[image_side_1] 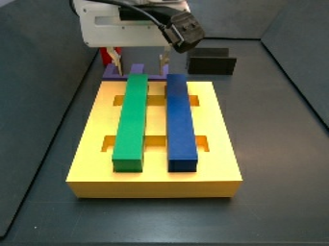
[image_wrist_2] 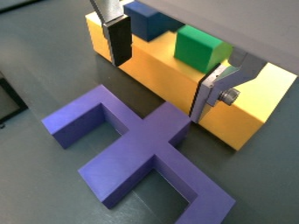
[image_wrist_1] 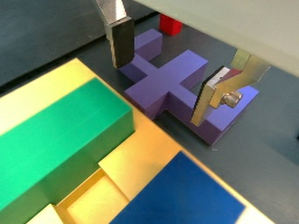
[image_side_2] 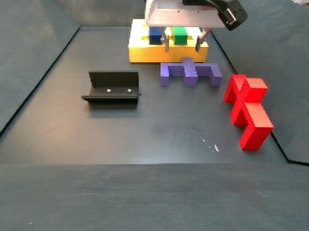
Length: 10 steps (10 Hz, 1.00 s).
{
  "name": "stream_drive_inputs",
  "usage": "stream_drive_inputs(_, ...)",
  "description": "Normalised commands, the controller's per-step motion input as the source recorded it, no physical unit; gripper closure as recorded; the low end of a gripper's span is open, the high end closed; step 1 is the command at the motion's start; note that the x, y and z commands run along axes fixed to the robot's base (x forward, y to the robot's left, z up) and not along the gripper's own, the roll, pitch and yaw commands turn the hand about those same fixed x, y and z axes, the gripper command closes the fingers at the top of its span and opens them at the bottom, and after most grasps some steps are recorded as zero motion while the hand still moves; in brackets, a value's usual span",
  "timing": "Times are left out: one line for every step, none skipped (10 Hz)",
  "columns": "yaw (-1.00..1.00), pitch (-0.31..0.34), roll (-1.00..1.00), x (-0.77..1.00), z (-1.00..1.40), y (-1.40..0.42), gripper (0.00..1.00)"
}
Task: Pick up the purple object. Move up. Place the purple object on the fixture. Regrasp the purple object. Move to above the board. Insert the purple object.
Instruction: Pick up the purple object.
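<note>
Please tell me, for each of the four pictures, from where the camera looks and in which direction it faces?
Wrist view: on the arm, looking down past the fingers at the purple object.
Wrist view: opposite side, gripper above it, open.
Side view: beyond the yellow board, facing the fixture.
Side view: across the floor; fixture, red pieces.
All share the purple object.

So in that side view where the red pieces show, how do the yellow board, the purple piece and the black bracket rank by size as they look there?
Largest to smallest as they look:
1. Yellow board, partly hidden behind the gripper above the purple piece.
2 and 3. Purple piece and fixture look about alike; the fixture is nearer the camera, so I will not rank them.
</note>
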Motion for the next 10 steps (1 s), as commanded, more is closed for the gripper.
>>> stream_drive_inputs(0.0, 0.0, 0.39, -0.07, -0.33, -0.03, 0.0)
stream_drive_inputs(0.0, -0.004, 0.29, -0.12, -0.34, 0.0, 0.0)
stream_drive_inputs(0.0, 0.0, 0.26, -0.15, -0.32, 0.0, 0.0)
stream_drive_inputs(-0.04, 0.0, 0.26, -0.18, -0.31, 0.0, 0.0)
stream_drive_inputs(-0.11, 0.0, 0.23, -0.19, -0.28, 0.02, 0.0)
stream_drive_inputs(-0.13, 0.0, 0.2, -0.18, -0.26, 0.0, 0.0)
stream_drive_inputs(-0.13, -0.004, 0.17, -0.17, -0.29, 0.03, 0.0)
stream_drive_inputs(-0.13, -0.017, 0.14, -0.16, -0.27, 0.07, 0.0)
stream_drive_inputs(-0.07, 0.0, 0.09, -0.01, -0.21, 0.09, 0.0)
stream_drive_inputs(0.0, 0.0, 0.04, 0.0, -0.18, 0.05, 0.0)
